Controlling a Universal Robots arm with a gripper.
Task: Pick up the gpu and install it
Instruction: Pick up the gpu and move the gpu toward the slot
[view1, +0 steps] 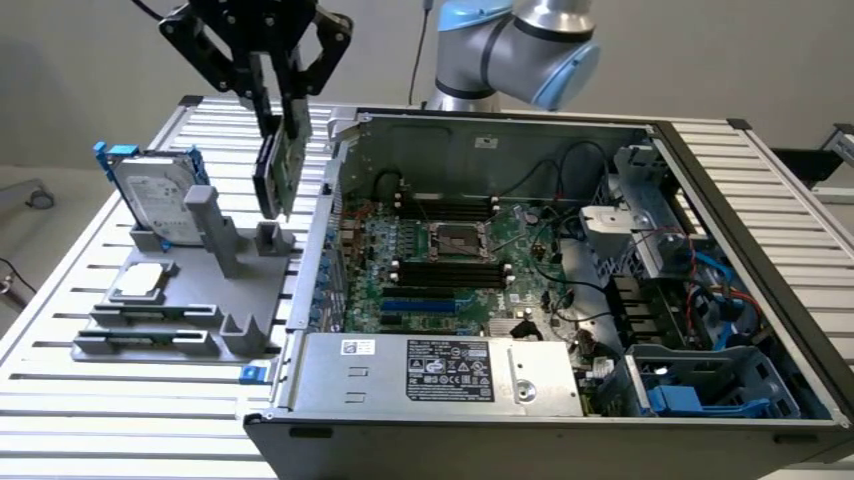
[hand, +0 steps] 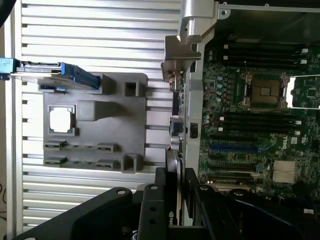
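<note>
Pincer: clamped on gpu, card hanging edge-down.
Position: raised above worktop, between grey fixture and open computer case.
Hard drive: upright in fixture.

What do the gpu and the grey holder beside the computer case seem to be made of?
The gpu: seemingly a green circuit board with a metal end bracket, by its silvery shine. The grey holder: likely matte plastic; dull even grey, no glare.

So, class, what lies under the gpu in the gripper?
Slatted table between the grey holder and the computer case; the gpu itself covers the strip straight below it.
</note>
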